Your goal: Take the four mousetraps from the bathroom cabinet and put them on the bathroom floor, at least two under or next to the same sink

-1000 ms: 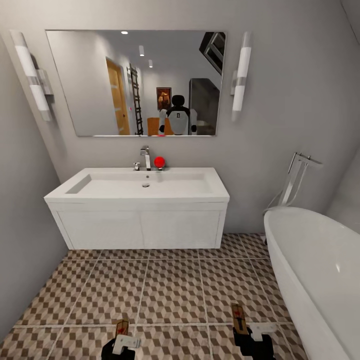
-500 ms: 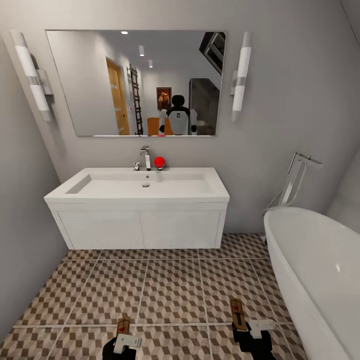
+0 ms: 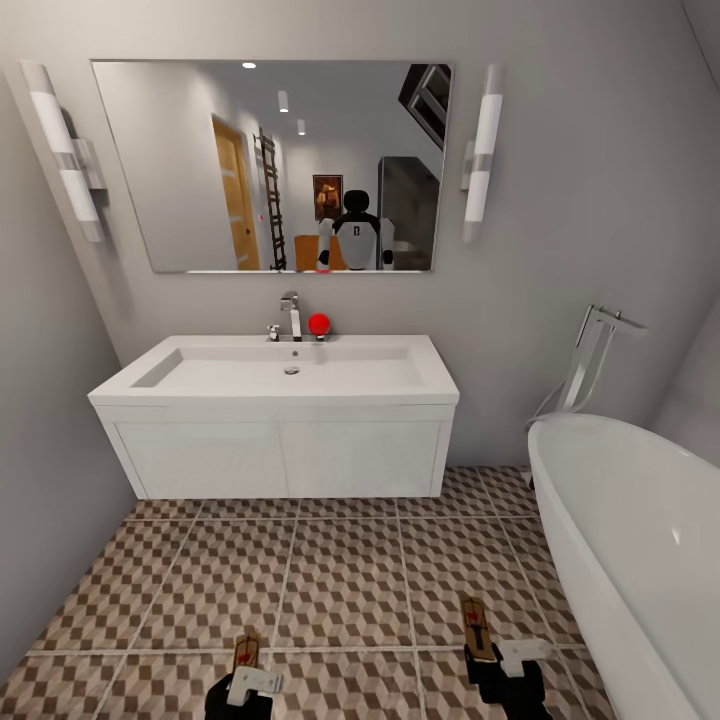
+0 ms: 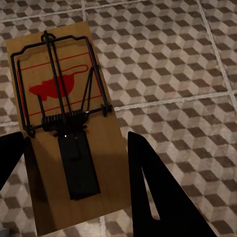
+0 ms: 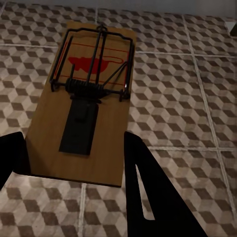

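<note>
- The left black two-fingered gripper (image 4: 74,163) clamps the near end of a flat tan wooden mousetrap (image 4: 64,123) with dark wire and a red mark, its fingers pressed against the board's sides.
- The right black gripper (image 5: 74,168) grips a second tan wooden mousetrap (image 5: 86,98) the same way.
- Both boards hang above the brown-and-beige cube-patterned tile floor (image 3: 340,570).
- The wide white rectangular sink (image 3: 285,375) on its wall-hung vanity stands ahead, well apart from both traps.

bathtub (image 3: 640,540): cut by right edge | left mousetrap (image 4: 64,133): near end in view, sides behind jaws
</note>
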Robot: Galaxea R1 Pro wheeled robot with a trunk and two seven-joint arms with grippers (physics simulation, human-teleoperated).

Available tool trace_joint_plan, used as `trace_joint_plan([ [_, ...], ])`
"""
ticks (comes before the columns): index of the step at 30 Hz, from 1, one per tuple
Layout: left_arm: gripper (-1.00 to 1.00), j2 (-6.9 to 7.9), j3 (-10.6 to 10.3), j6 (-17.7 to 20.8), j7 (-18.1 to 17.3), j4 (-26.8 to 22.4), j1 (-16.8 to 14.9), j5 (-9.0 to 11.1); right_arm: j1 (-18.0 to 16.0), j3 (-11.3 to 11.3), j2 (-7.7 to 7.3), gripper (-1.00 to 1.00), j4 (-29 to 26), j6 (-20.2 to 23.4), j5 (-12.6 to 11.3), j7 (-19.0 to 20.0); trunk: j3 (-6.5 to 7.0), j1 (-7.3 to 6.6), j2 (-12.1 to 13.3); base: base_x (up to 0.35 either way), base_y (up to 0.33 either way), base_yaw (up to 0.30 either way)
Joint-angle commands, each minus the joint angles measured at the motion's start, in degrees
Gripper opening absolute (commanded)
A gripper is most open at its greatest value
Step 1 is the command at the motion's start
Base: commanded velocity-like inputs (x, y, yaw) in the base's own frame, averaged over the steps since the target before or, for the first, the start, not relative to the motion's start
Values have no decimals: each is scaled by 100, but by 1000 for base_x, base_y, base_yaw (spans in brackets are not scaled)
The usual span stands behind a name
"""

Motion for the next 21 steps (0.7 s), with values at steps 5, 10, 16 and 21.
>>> trace_joint_plan([
  [5, -100, 3, 266, 318, 78, -248, -8, 55, -5, 30, -13, -100, -269, 106, -67, -78, -6, 0, -3, 0, 0, 0],
  [10, -100, -6, 1290, 2166, 52, -1039, -20, 40, -11, 26, 0, -100, -1259, 1117, -67, -86, -6, 0, -3, 0, 0, 0],
  [16, -100, 0, 1790, 2910, 53, -1625, -354, 20, -451, 25, 223, -100, -1802, 1803, -35, -160, -6, 0, -3, 0, 0, 0],
  [21, -100, 6, 1842, 3624, 79, -1503, -990, 9, -900, 25, 343, -100, -1795, 2398, 18, -471, -6, 0, -3, 0, 0, 0],
])
